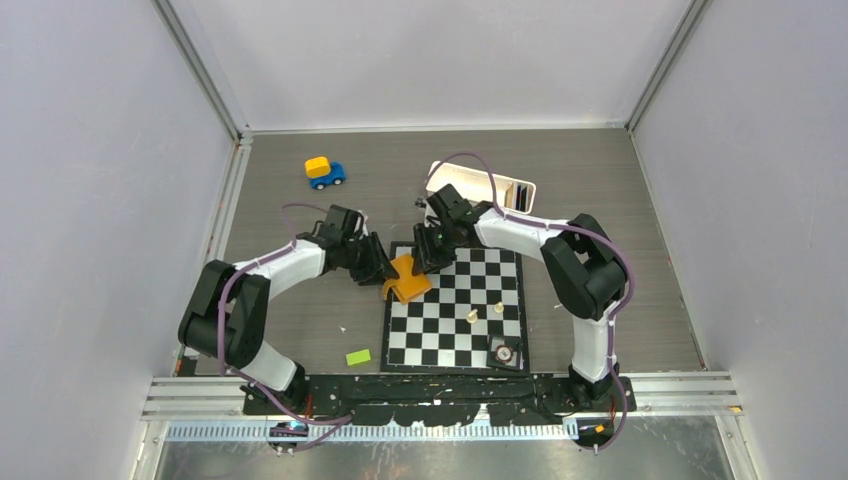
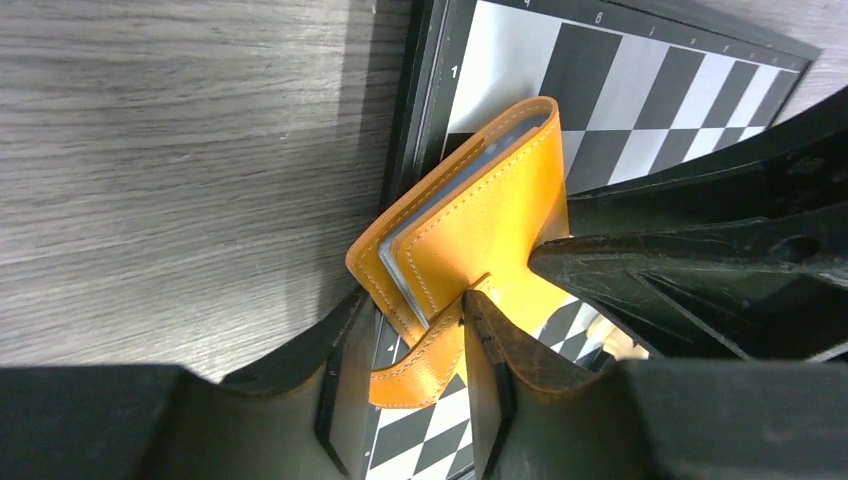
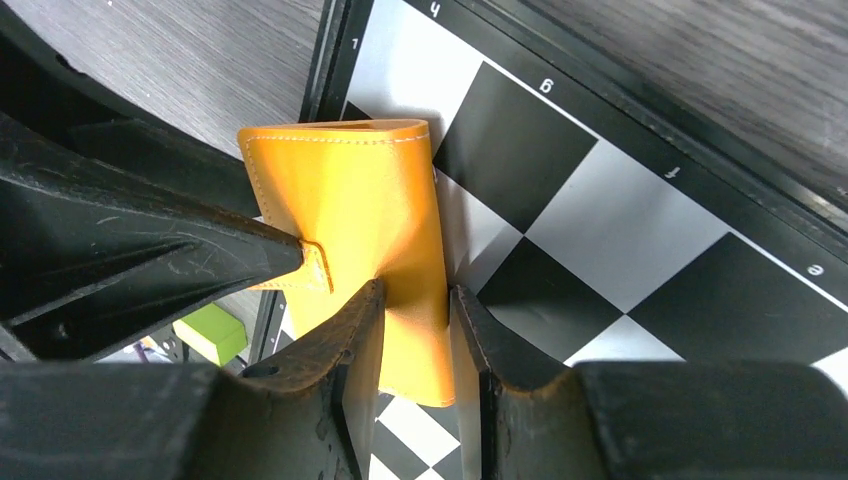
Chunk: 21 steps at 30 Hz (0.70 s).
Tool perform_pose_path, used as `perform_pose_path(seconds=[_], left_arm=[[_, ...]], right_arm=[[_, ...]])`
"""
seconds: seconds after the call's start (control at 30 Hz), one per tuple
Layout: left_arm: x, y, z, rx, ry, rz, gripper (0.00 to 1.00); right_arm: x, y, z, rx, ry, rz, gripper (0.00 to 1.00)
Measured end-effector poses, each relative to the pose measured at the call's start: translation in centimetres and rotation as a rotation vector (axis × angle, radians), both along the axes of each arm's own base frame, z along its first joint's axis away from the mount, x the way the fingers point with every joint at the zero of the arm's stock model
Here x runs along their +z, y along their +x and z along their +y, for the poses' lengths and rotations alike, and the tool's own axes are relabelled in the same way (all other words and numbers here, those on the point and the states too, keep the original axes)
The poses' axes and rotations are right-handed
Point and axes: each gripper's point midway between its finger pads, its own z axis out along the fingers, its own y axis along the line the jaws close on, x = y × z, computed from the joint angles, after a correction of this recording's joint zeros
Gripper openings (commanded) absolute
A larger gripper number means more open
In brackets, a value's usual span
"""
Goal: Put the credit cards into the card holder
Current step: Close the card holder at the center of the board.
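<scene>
At the top-left corner of the black-and-white chessboard [image 1: 450,340], seen from above, both arms meet over the flat orange leather card holder [image 1: 408,280]. The left pincer [image 1: 378,265] comes at it from the left and the right pincer [image 1: 432,252] from the far side. A blue and yellow toy car [image 1: 324,172], a white tray [image 1: 490,180] and a small green block [image 1: 358,357] sit well apart from it on the grey tabletop [image 1: 290,200].

From the left wrist, the left pincer is pinching the little orange strap of the card holder. The holder is folded nearly shut, across the board's edge. Thin grey-blue edges show between the leather sides. They look like the credit cards [image 2: 398,268] tucked in, but I cannot tell how many.

From the right wrist, the right pincer is pinching the holder's front side, with leather between its two fingers. The left pincer's tip touches the strap.

The cards seem to be inside, so the step looks like closing the holder. The next move calls for folding the strap over and pressing it shut, without letting the cards slide out.
</scene>
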Motion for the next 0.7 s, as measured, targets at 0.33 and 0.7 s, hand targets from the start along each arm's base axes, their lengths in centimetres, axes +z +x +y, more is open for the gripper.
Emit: perform_pose_path(seconds=[0.33, 0.7], left_arm=[[0.4, 0.6, 0.1, 0.037, -0.056, -0.067, 0.0], [4.7, 1.0, 0.6, 0.0, -0.084, -0.288, 0.0]], right_arm=[[0.4, 0.4, -0.6, 0.004, 0.078, 0.037, 0.47], [1.5, 0.7, -4.5, -0.074, 0.132, 0.068, 0.64]])
